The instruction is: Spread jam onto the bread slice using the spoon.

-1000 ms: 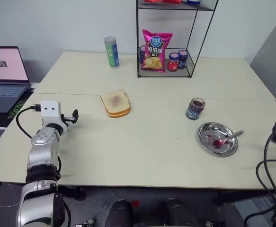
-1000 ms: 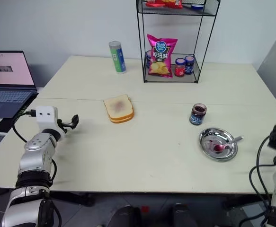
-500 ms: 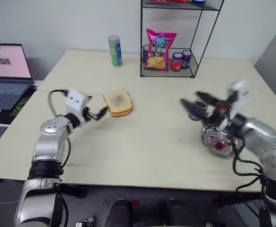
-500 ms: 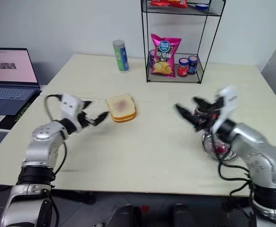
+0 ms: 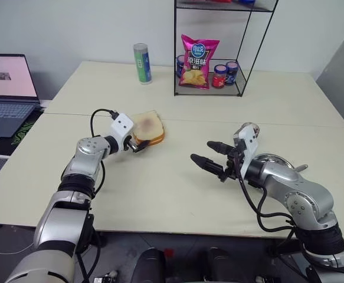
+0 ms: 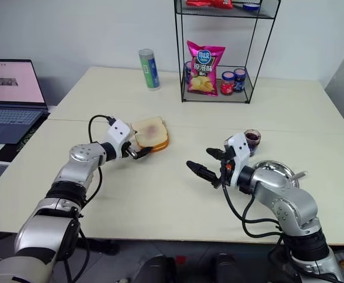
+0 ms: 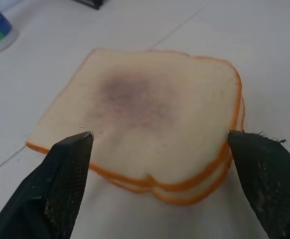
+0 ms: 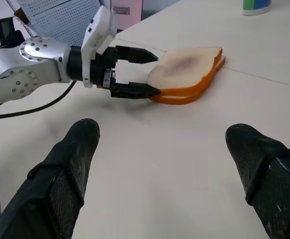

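Behind the right gripper [image 5: 210, 154], its arm hides most of the steel dish [image 5: 276, 160]; spoon [image 5: 302, 168] handle tip peeks out

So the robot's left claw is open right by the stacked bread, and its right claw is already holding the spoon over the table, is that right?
Not quite. The right gripper is open and empty, as the right wrist view shows. The spoon lies in the round steel dish behind that arm. The left gripper is indeed open beside the bread slice.
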Available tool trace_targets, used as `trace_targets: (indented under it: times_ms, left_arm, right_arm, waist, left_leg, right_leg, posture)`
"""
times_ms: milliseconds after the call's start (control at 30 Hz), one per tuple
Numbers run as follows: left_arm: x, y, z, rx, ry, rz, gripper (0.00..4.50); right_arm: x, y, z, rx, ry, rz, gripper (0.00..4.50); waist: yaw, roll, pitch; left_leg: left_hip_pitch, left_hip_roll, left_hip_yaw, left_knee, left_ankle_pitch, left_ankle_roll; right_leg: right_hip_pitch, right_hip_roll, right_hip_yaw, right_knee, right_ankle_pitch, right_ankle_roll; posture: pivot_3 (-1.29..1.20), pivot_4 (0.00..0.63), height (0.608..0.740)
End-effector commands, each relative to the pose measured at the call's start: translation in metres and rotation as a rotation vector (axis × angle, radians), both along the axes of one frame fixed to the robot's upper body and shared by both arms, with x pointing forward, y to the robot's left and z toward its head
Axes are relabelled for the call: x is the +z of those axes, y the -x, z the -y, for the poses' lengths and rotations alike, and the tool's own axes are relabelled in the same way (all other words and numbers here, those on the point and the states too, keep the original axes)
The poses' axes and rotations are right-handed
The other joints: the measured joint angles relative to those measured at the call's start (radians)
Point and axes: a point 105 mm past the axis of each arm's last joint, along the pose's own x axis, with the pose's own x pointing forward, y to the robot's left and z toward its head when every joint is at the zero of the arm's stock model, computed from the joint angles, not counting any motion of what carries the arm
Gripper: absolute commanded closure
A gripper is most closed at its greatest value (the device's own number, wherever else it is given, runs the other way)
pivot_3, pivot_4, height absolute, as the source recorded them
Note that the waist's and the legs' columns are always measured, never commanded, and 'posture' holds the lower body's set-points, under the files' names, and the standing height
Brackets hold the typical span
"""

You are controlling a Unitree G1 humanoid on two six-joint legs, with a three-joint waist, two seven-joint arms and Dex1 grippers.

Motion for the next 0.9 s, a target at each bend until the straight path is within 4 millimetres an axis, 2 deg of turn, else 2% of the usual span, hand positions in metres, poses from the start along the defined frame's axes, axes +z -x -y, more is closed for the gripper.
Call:
trace_targets:
  times_ms: [33, 167, 300, 333, 500, 900]
  left_arm:
    - [0.008, -0.007, 0.000, -0.003, -0.030, 0.024, 0.00]
    - [0.009, -0.011, -0.003, 0.022, -0.026, 0.021, 0.00]
    - [0.013, -0.014, -0.002, 0.046, 0.033, 0.014, 0.61]
    - [0.014, -0.014, -0.001, 0.046, 0.052, 0.010, 0.93]
    - [0.016, -0.015, -0.001, 0.049, 0.093, 0.001, 1.79]
    - [0.028, -0.012, 0.001, -0.003, 0.122, 0.027, 4.22]
  right_arm:
    - [0.014, 0.002, -0.001, -0.006, -0.020, 0.063, 0.04]
    - [0.015, 0.002, -0.002, -0.019, -0.029, 0.067, 0.04]
    - [0.017, 0.001, -0.002, -0.035, -0.044, 0.069, 0.00]
    - [0.017, 0.001, -0.002, -0.036, -0.045, 0.069, 0.00]
    - [0.017, 0.000, -0.001, -0.047, -0.049, 0.067, 0.00]
    - [0.018, -0.003, 0.001, -0.067, -0.066, 0.067, 0.00]
  waist:
    - [-0.001, 0.000, 0.000]
    - [-0.001, 0.000, 0.000]
    - [-0.001, 0.000, 0.000]
    - [-0.001, 0.000, 0.000]
    - [-0.002, 0.000, 0.000]
    - [-0.002, 0.000, 0.000]
  left_leg:
    - [0.000, 0.000, 0.000, 0.000, 0.000, 0.000]
    - [0.000, 0.000, 0.000, 0.001, 0.000, 0.000]
    - [0.000, 0.000, 0.000, 0.001, 0.000, 0.000]
    - [0.000, 0.000, 0.000, 0.001, 0.000, 0.000]
    - [0.000, 0.000, 0.000, 0.001, 0.000, 0.000]
    - [0.000, 0.000, 0.000, 0.002, 0.000, 0.000]
  right_leg:
    - [0.000, 0.000, 0.000, 0.000, 0.000, 0.000]
    - [0.000, 0.000, 0.000, 0.001, 0.000, 0.000]
    - [0.000, 0.000, 0.000, 0.001, 0.000, 0.000]
    - [0.000, 0.000, 0.000, 0.001, 0.000, 0.000]
    - [0.000, 0.000, 0.000, 0.001, 0.000, 0.000]
    - [0.000, 0.000, 0.000, 0.002, 0.000, 0.000]
  posture:
    - [0.00, 0.150, 0.740]
    - [0.00, 0.150, 0.740]
    - [0.00, 0.150, 0.740]
    - [0.00, 0.150, 0.740]
    - [0.00, 0.150, 0.740]
    - [0.00, 0.150, 0.740]
